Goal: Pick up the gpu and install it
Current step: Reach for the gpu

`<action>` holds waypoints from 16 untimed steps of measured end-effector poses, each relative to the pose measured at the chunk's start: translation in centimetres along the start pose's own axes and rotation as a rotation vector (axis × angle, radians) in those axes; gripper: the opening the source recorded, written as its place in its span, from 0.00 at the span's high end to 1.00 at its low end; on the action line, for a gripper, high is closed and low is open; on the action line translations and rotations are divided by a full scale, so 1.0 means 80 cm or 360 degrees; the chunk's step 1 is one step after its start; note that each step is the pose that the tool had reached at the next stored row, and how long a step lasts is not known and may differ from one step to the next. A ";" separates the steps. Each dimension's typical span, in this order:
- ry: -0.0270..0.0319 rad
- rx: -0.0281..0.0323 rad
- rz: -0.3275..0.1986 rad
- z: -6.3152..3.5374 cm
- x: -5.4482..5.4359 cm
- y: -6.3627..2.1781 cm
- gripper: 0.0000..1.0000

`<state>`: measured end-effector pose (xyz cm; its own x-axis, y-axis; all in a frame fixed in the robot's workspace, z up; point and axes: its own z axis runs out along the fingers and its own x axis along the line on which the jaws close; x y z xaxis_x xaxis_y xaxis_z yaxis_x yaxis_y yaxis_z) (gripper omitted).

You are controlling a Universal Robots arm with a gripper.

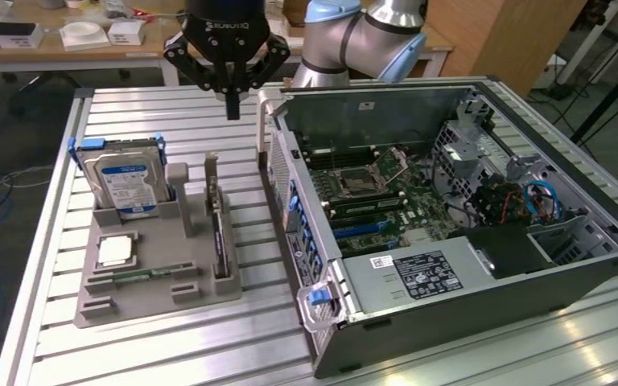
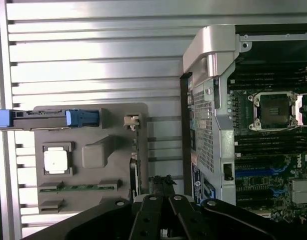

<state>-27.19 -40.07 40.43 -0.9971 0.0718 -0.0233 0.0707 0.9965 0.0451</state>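
The gpu (image 1: 219,233) is a thin black card standing on edge in a slot of the grey holder (image 1: 158,301), its silver bracket (image 1: 210,173) pointing up at the far end. In the wrist view the gpu (image 2: 135,167) appears edge-on beside its bracket (image 2: 132,120). My gripper (image 1: 232,108) hangs high above the gap between the holder and the case. Its fingers are shut with nothing between them. The gripper (image 2: 161,186) sits just off the card's line in the wrist view.
An open computer case (image 1: 566,277) lies on the exterior view's right, motherboard (image 1: 379,189) exposed with blue slots (image 1: 365,228). The holder also carries a silver hard drive (image 1: 126,186), a processor (image 1: 116,251) and a green memory stick (image 1: 142,275). Slatted metal table (image 1: 126,112) underneath.
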 end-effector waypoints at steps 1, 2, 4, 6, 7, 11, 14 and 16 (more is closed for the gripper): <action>0.00000 0.00000 0.0000 0.000 0.002 0.000 0.89; -0.00001 0.00000 0.0000 0.000 0.005 0.000 0.89; 0.00001 0.00000 0.0000 0.000 0.009 -0.001 0.89; 0.00000 0.00000 0.0000 0.000 0.013 -0.001 0.89; -0.00001 0.00000 0.0000 0.000 0.015 -0.001 0.89; 0.00000 -0.00001 0.0000 -0.001 0.024 -0.002 0.89; 0.00000 -0.00001 0.0000 -0.001 0.030 -0.002 0.89; 0.00000 0.00000 0.0000 -0.001 0.033 -0.002 0.89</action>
<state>-29.84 -40.07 40.42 -0.9972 0.0716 -0.0233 0.0705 0.9965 0.0451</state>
